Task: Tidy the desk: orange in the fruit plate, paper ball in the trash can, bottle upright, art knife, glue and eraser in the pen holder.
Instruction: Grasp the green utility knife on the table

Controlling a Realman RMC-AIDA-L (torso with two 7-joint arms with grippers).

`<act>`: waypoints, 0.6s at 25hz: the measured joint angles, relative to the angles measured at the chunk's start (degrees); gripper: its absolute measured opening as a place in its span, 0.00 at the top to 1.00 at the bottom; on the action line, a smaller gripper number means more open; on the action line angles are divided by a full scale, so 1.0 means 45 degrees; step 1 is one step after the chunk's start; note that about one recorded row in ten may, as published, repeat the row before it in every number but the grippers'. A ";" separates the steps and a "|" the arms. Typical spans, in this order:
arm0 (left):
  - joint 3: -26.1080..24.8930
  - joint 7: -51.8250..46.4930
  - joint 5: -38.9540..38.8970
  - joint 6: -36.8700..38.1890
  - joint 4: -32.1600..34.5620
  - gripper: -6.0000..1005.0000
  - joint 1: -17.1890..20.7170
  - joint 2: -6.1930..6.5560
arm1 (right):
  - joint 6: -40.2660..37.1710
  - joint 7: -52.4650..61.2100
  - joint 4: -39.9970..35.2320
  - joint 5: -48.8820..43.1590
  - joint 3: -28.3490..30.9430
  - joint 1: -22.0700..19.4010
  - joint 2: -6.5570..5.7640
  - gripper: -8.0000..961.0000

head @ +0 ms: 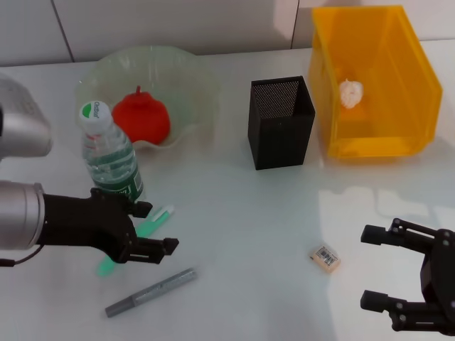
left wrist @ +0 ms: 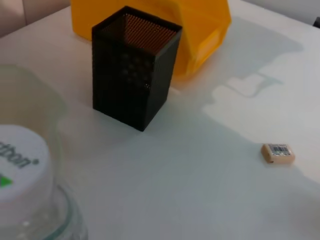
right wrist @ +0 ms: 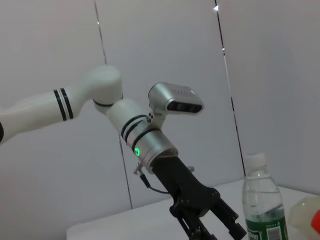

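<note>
The bottle [head: 110, 158] stands upright at the left, its white cap [left wrist: 17, 165] close under the left wrist camera. My left gripper [head: 155, 227] is open beside the bottle's base, not touching it, above the green-and-white glue [head: 135, 238]. The grey art knife [head: 151, 291] lies nearer the front edge. The eraser [head: 325, 257] [left wrist: 278, 153] lies left of my open right gripper [head: 370, 266]. The orange [head: 141, 117] sits in the fruit plate [head: 192, 85]. The paper ball [head: 351, 92] lies in the trash can [head: 412, 106]. The pen holder [head: 280, 121] [left wrist: 132, 70] stands between them.
In the right wrist view my left arm [right wrist: 150, 145] reaches down next to the bottle [right wrist: 262, 205] before a white wall. Bare white tabletop lies between the pen holder and the eraser.
</note>
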 joint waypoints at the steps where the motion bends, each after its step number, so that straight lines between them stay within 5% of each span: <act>1: 0.0281 -0.1130 0.0638 -0.0028 0.0396 0.22 -0.0245 0.0001 | 0.0095 -0.0020 0.0056 -0.0018 0.0006 0.0004 -0.0001 0.13; 15: 0.1919 -0.5110 0.4065 0.1000 0.0950 0.22 -0.1687 -0.0015 | 0.0554 -0.0062 0.0513 -0.0540 0.0032 0.0263 0.0000 0.13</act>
